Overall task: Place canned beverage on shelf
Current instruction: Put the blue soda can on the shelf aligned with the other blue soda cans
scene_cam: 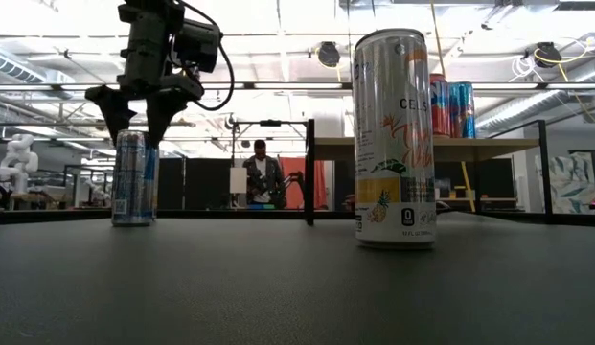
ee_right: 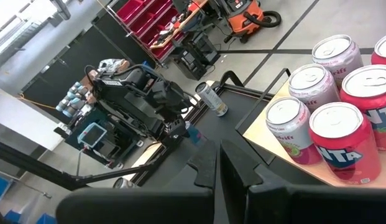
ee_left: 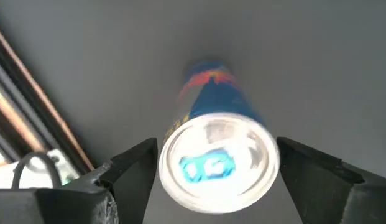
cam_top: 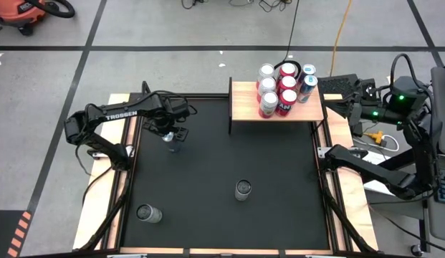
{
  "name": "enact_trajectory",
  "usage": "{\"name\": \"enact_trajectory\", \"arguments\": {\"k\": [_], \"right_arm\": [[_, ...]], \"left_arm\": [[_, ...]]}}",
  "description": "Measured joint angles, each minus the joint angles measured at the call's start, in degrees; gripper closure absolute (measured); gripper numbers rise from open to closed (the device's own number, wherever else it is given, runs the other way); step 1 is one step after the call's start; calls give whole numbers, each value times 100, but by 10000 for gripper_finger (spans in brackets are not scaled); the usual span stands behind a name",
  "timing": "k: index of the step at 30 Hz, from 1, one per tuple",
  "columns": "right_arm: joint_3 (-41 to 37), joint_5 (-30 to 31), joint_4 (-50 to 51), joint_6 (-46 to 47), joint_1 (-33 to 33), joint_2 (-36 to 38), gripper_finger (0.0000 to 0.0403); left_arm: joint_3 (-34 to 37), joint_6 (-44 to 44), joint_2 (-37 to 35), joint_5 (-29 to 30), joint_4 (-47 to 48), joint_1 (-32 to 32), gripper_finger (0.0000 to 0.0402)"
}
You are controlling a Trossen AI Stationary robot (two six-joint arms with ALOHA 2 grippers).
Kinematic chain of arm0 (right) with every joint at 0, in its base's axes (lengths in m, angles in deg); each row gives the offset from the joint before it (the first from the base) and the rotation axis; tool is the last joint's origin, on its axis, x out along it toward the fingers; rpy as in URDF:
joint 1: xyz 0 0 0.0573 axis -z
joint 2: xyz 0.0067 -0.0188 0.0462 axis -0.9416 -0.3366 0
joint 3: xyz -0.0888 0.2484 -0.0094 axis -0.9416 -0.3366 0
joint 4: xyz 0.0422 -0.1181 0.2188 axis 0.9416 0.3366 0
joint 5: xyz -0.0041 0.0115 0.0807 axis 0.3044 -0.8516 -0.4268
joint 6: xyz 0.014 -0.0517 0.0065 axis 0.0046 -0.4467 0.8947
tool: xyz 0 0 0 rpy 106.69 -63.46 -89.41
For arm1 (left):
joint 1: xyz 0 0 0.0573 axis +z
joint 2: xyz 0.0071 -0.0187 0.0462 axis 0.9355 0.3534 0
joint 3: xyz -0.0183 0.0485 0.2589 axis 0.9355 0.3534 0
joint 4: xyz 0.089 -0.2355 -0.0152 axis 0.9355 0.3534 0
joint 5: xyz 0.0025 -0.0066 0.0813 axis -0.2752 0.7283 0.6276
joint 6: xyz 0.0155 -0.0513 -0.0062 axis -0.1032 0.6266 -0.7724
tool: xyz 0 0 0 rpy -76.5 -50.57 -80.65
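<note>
Your left arm is matte black, with white TROSSEN lettering along its upper link and thin black cables looped over the wrist. Its fingers are dark, angular wedges. Your right arm is the same black, with green lights glowing along its forearm.

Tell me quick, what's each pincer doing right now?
Left pincer: open, straddling the blue can, not gripping.
Right pincer: shut, empty, beside the shelf.

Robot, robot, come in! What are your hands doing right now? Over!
Left hand open, straddling upright blue can, not gripping. Right hand shut, waiting by the shelf. Shelf holds several cans, front right bare. Over.
</note>
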Motion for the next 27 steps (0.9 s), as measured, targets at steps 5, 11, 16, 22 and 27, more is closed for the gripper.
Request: {"name": "enact_trajectory", "arguments": {"k": [5, 11, 16, 22, 27], "right_arm": [[0, 0, 2, -33, 0, -1, 403], [0, 2, 2, -83, 0, -2, 403], [0, 0, 2, -62, -1, -1, 403], [0, 0, -18, 24, -1, 0, 403], [0, -14, -17, 17, -1, -6, 403]], "left_arm": [[0, -5, 0, -20, 5, 0, 120], [0, -138, 0, -3, 4, 0, 164], [0, -326, -2, 4, -19, 0, 173], [-421, -971, 0, -278, 25, 0, 175], [-1380, -1599, -2, -501, 391, -69, 176]]}}
